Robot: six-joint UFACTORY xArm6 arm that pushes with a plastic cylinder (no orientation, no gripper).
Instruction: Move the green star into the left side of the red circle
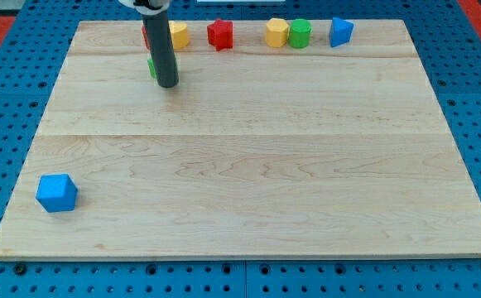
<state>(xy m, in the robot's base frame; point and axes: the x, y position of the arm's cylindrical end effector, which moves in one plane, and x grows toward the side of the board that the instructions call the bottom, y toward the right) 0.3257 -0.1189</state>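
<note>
My tip rests on the board near the view's top left. A sliver of a green block, probably the green star, shows just to the left of the rod and is mostly hidden behind it. The tip appears to touch it or sit right next to it. A red block, probably the red circle, peeks out left of the rod at the top edge, just above the green block. Its shape is hidden.
Along the top edge stand a yellow block, a red star, another yellow block, a green cylinder-like block and a blue triangle. A blue cube sits at the bottom left of the wooden board.
</note>
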